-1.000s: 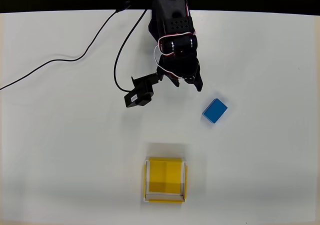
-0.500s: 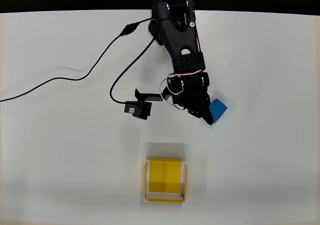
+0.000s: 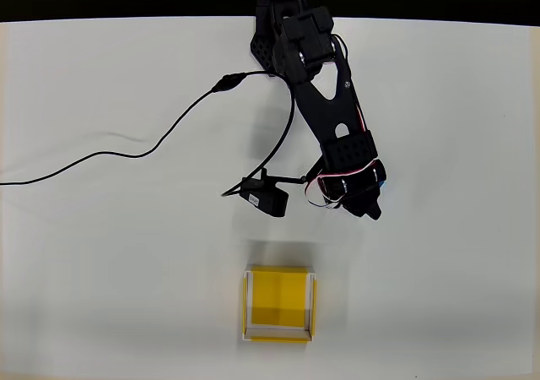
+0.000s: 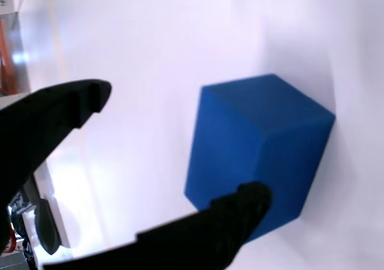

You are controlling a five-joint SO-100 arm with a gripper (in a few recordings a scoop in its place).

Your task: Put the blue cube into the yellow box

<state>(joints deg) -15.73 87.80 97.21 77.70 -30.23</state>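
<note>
From the overhead view I see my arm [image 3: 325, 101] stretched out from the far edge of the white table [image 3: 101, 270] toward the near right, its wrist hanging over the spot where the blue cube [image 3: 382, 176] lies. Only a thin sliver of blue peeks out at the right edge of the wrist there, so most of the block is covered from above. The gripper [image 3: 369, 204] points toward the near side of the table.

The wrist view gives me the better read. The blue cube [image 4: 258, 150] sits on the white surface, large in the picture, one corner turned toward the camera. The gripper [image 4: 180, 156] is spread: one finger [image 4: 54, 120] stands off to the left of the cube with bare table between them, and the other finger [image 4: 222, 222] crosses in front of the cube's lower edge. I cannot tell whether that lower finger touches the block. The cube is not squarely between the fingers; it lies to the right of the gap, mostly beyond the lower fingertip.

The yellow box [image 3: 279, 303] rests near the front edge of the table, well apart from the cube and to its near left in the overhead view. A black cable [image 3: 143, 148] trails across the left of the table.
</note>
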